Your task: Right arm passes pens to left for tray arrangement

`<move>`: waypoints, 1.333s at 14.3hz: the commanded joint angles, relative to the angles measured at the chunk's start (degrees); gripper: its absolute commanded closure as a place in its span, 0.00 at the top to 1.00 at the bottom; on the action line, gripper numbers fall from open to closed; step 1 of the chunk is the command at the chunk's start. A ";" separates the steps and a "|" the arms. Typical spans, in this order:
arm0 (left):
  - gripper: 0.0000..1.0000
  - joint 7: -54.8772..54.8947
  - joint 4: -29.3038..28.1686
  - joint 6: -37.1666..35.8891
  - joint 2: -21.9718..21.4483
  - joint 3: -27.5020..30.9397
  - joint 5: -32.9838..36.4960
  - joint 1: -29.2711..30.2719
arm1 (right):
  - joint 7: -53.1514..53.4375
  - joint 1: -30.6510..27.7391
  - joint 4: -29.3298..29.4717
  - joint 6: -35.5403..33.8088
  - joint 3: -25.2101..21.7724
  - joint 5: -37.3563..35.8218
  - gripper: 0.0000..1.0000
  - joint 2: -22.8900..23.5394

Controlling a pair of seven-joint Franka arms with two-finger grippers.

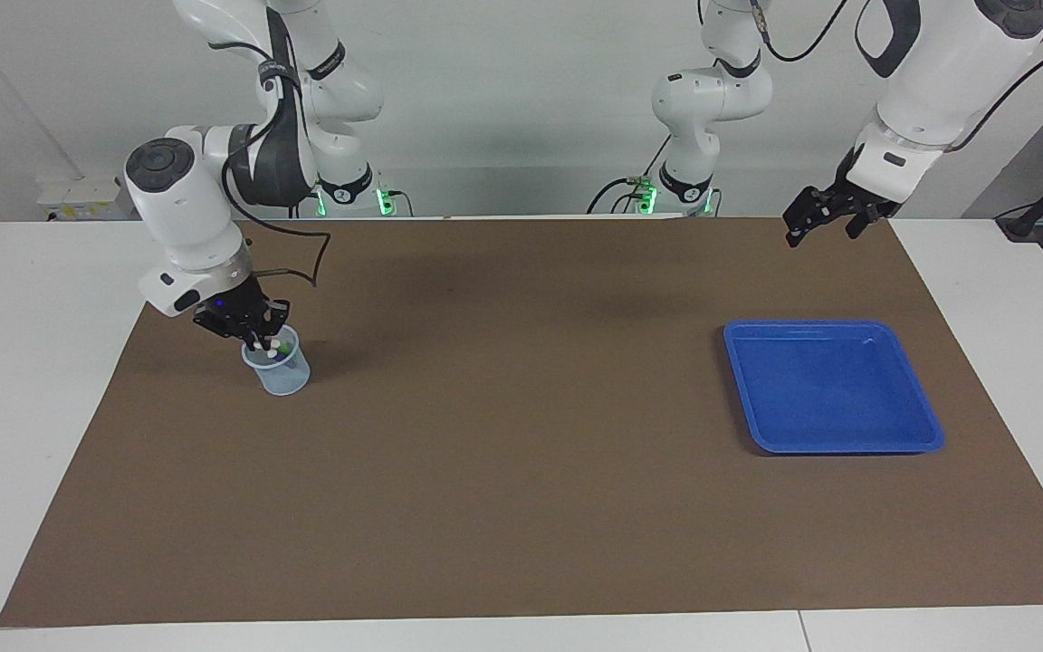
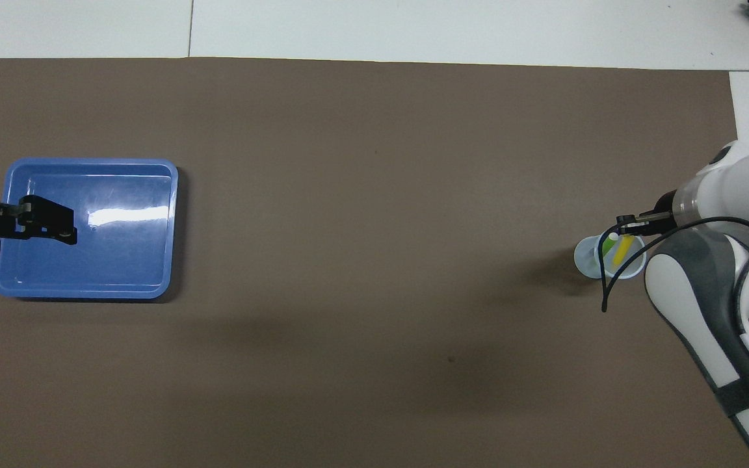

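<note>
A small pale-blue translucent cup stands on the brown mat at the right arm's end. A yellow pen and a green pen lean inside it. The purple pen is hidden. My right gripper hangs just over the cup's mouth, its fingertips shut among the pen tops, seemingly on a pen whose colour I cannot see. The blue tray lies bare at the left arm's end. My left gripper waits open, high in the air over the tray's side nearer the robots.
The brown mat covers most of the white table. A loose black cable loops from the right arm's wrist down beside the cup.
</note>
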 commanded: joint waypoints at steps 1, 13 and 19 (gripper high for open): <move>1.00 -0.19 -0.05 -0.35 -0.40 0.15 1.10 -0.64 | -1.23 -0.30 0.20 -2.64 0.28 -1.12 0.00 -2.78; 1.00 -23.11 -0.23 -1.13 -1.11 -0.38 -3.11 -3.01 | -1.85 -0.30 8.37 -16.53 0.36 0.02 0.00 -8.14; 1.00 -44.98 -1.72 0.44 -1.81 -0.47 -10.22 -4.24 | 7.80 -0.74 8.90 -16.89 -0.16 12.39 0.00 -9.20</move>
